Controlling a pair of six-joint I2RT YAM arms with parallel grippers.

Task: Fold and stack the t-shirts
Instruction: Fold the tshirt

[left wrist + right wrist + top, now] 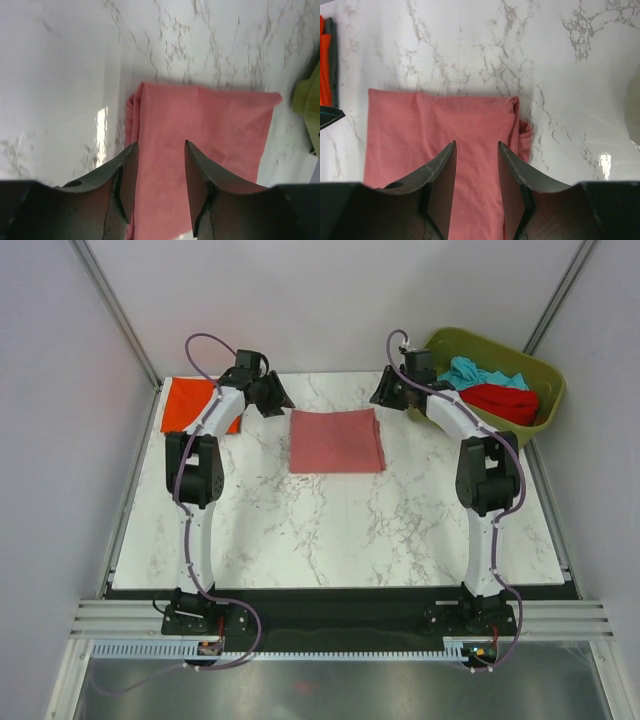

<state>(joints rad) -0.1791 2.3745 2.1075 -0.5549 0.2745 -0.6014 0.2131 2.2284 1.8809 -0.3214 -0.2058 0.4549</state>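
A dusty pink t-shirt lies folded into a flat rectangle on the marble table at the back middle; it also shows in the left wrist view and the right wrist view. A folded orange-red t-shirt lies at the back left corner. Teal and bright red t-shirts lie in the bin. My left gripper is open and empty, raised by the pink shirt's left edge. My right gripper is open and empty, raised by its right edge.
An olive-green plastic bin stands at the back right of the table; its rim shows in the left wrist view. The marble table spreads bare in front of the pink shirt. Grey walls enclose the sides and back.
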